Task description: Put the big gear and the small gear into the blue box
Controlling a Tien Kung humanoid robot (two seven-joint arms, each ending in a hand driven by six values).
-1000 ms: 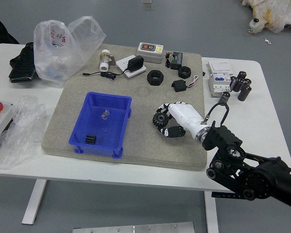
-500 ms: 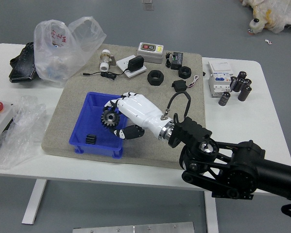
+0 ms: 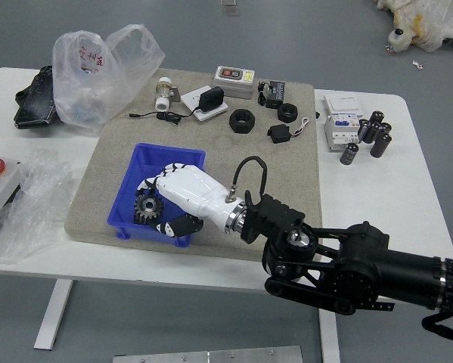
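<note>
My right hand (image 3: pixel 156 200) reaches in from the right over the blue box (image 3: pixel 159 153), palm side toward the box's left part. A dark toothed gear (image 3: pixel 148 208) is held at its fingertips, over the near-left part of the box; whether it touches the floor cannot be told. The hand hides much of the box's inside, including the small black block and the small yellowish piece seen there before. No second gear can be made out. My left hand is out of view.
Black rings (image 3: pixel 242 121), an adapter (image 3: pixel 279 134) and a grey switch box (image 3: pixel 234 82) lie on the mat's far part. Plastic bags (image 3: pixel 90 79) stand left, a red-button box (image 3: pixel 1 181) at the left edge, black cylinders (image 3: pixel 380 145) at right.
My right hand has carried the gear leftward from the mat to above the blue box, then slightly further left and nearer the robot. The objects around the box have not moved.
</note>
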